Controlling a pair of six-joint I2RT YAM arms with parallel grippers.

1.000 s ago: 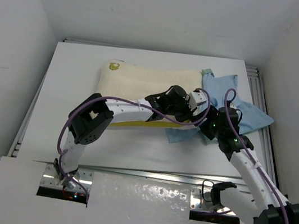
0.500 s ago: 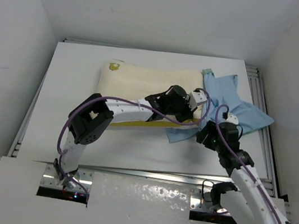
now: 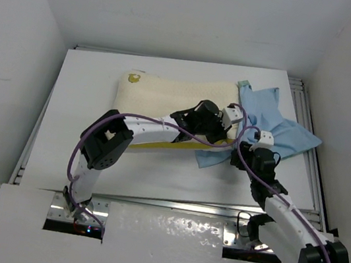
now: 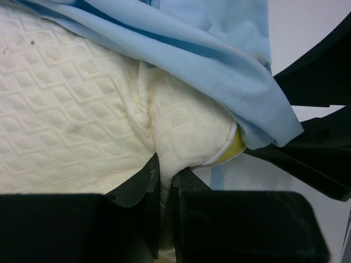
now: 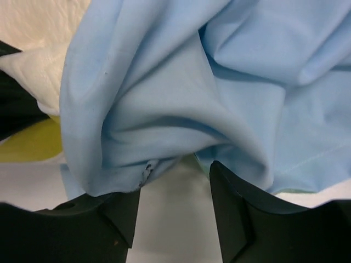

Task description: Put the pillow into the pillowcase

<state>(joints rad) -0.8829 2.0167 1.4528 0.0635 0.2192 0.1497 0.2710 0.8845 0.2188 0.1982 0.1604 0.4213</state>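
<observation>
Pillow (image 3: 168,94) lies across the far middle of the table (image 3: 75,129). Only its right corner is under cloth, so we judge it barely started.

Pillowcase (image 3: 274,120) is crumpled at the far right, blue side up, and drapes over that corner. It's loose, so a push may just shove it along.

Left gripper (image 4: 164,183) is clamped on a thin fold of the pillow corner. That could slip under load.

Right gripper (image 5: 173,189) has its jaws apart with bunched cloth at the mouth. We risk pinching both layers there and sealing the opening.
</observation>
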